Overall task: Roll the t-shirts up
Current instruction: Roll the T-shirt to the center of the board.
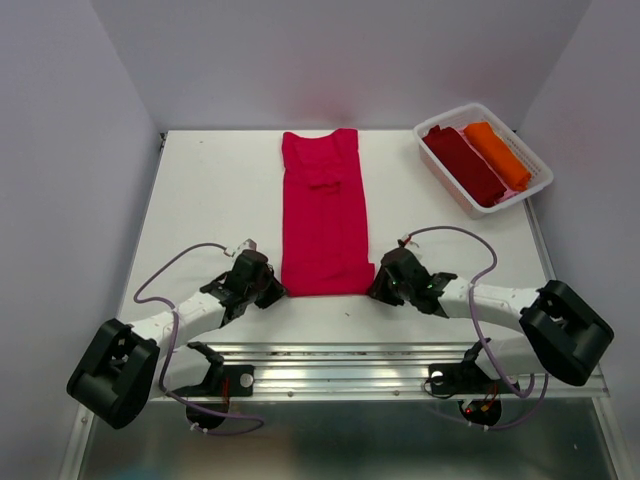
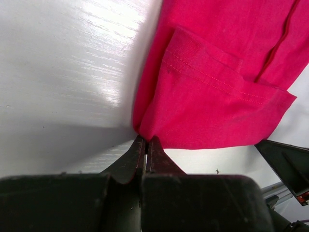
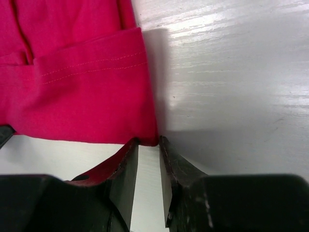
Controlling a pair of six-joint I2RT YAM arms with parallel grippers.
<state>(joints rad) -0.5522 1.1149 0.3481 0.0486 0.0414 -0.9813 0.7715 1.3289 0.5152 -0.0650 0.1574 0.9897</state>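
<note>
A crimson-red t-shirt [image 1: 322, 215] lies folded into a long narrow strip down the middle of the white table [image 1: 200, 200], hem towards the arms. My left gripper [image 1: 277, 290] is at its near-left corner. In the left wrist view the left gripper [image 2: 146, 139] is shut, its tips pinching the corner of the red t-shirt [image 2: 217, 72]. My right gripper [image 1: 378, 287] is at the near-right corner. In the right wrist view the right gripper [image 3: 148, 141] has its jaws apart, with the corner of the red t-shirt [image 3: 72, 87] between its tips.
A white slatted basket [image 1: 443, 178] stands at the back right, holding a rolled dark maroon t-shirt [image 1: 465, 165] and a rolled orange t-shirt [image 1: 497, 155]. A metal rail [image 1: 340, 365] runs along the near table edge between the arm bases. Pale walls close in the back and both sides.
</note>
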